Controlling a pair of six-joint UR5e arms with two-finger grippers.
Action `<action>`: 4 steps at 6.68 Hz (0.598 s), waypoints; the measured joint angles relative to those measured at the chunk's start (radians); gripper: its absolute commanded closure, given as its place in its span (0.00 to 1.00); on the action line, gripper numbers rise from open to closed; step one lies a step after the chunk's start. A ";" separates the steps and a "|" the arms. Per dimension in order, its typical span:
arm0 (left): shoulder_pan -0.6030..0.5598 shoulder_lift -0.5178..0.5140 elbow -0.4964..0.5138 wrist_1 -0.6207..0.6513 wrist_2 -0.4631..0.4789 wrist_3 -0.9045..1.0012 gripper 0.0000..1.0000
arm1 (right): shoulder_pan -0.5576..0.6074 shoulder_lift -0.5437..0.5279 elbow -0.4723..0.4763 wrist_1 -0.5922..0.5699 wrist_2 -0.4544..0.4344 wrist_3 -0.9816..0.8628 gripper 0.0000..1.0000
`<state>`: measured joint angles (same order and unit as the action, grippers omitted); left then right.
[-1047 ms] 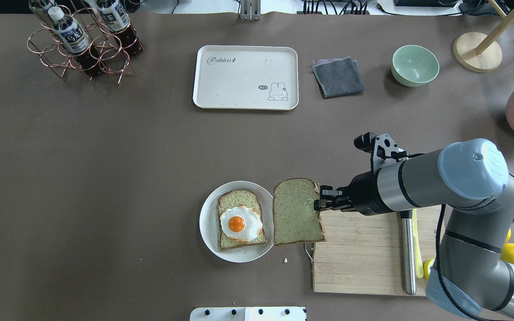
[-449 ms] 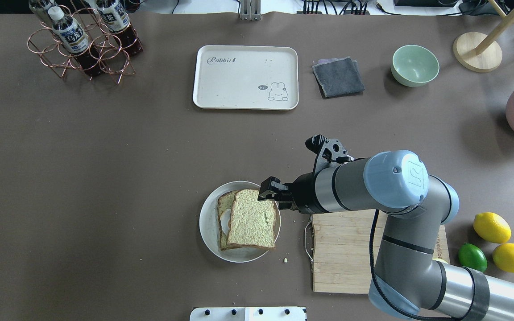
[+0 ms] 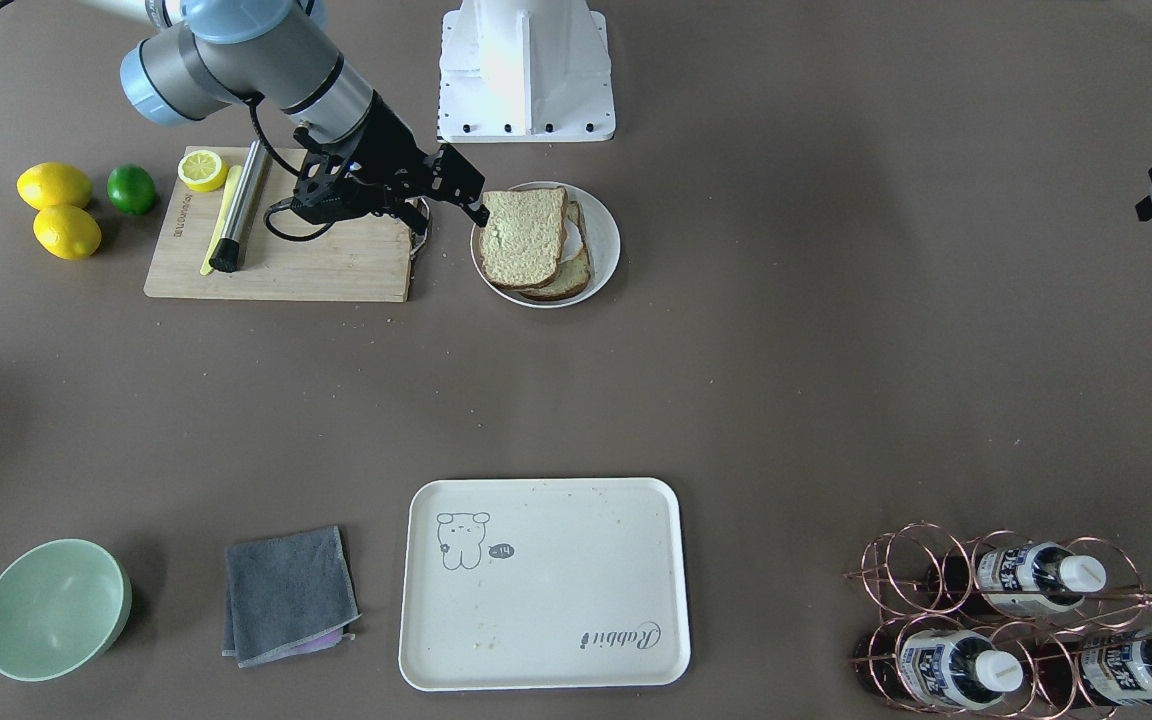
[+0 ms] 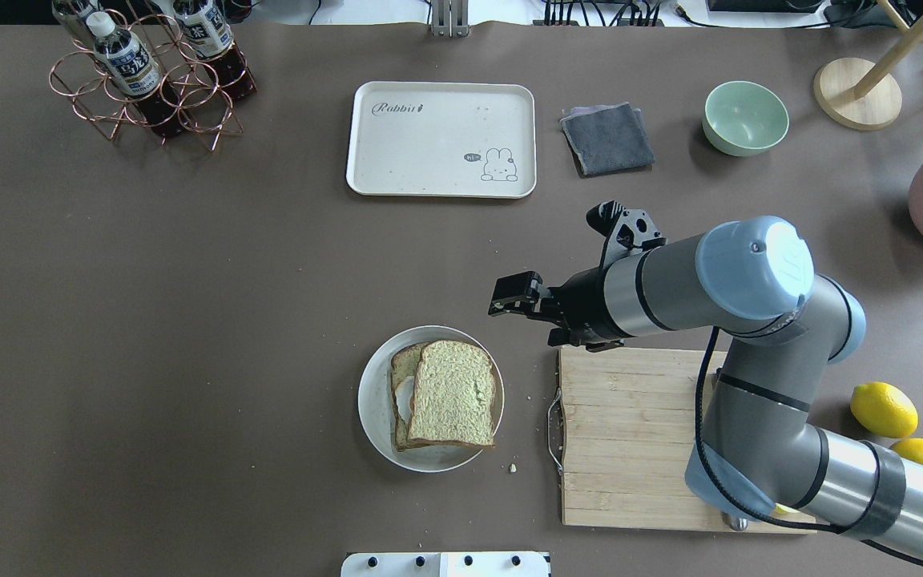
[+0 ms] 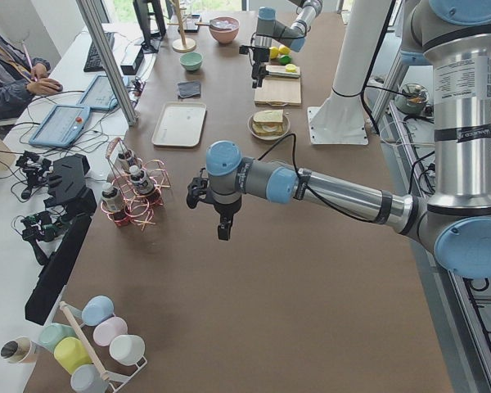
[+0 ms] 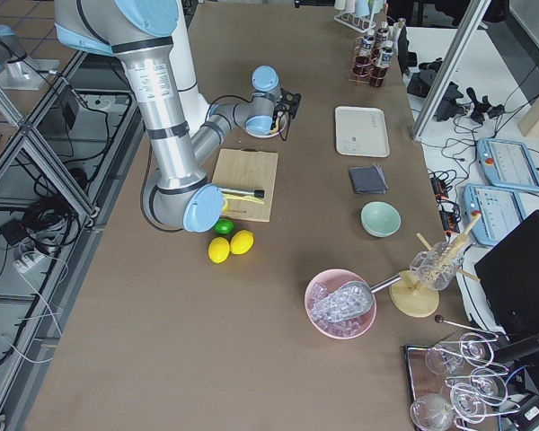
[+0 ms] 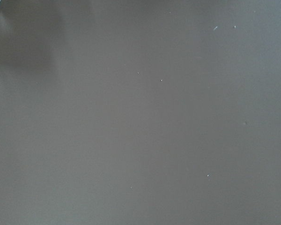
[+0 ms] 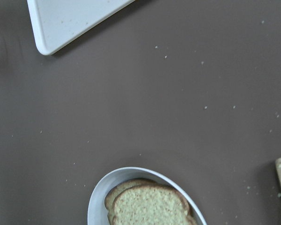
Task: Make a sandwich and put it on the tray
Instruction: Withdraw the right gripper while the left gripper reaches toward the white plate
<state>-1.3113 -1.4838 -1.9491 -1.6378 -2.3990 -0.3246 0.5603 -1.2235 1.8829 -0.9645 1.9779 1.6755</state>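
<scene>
The sandwich [image 4: 449, 393] lies on a round white plate [image 4: 373, 409]. Its top bread slice sits askew over the egg, and only a sliver of egg white shows at its left. It also shows in the front view [image 3: 526, 240] and the right wrist view [image 8: 150, 206]. My right gripper [image 4: 503, 301] is open and empty, raised above the table just beyond the plate's far right side. The cream tray [image 4: 437, 152] lies empty at the far middle, and its corner shows in the right wrist view [image 8: 70, 18]. My left gripper [image 5: 221, 229] hovers over bare table far to the left; I cannot tell whether it is open or shut.
A wooden cutting board [image 4: 638, 449] lies right of the plate, with a knife [image 3: 236, 205] and a lemon half [image 3: 202, 169] on it. Lemons [image 4: 883, 409] lie to the right of it. A grey cloth [image 4: 607, 138], a green bowl [image 4: 744, 117] and a bottle rack [image 4: 149, 76] stand along the far side.
My right gripper carried the second bread slice left from the board, laid it on the egg, let go and drew back up and away from the plate.
</scene>
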 measured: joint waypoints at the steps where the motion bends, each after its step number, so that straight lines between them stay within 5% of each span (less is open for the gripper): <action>1: 0.111 -0.046 -0.010 -0.115 -0.001 -0.241 0.03 | 0.067 -0.035 0.001 -0.001 0.056 -0.063 0.00; 4: 0.504 -0.270 -0.021 -0.271 0.176 -0.847 0.16 | 0.292 -0.200 -0.008 -0.002 0.234 -0.376 0.00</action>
<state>-0.8073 -1.7540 -1.9702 -1.9092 -2.2227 -1.1713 0.8524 -1.4239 1.8748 -0.9664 2.2115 1.2993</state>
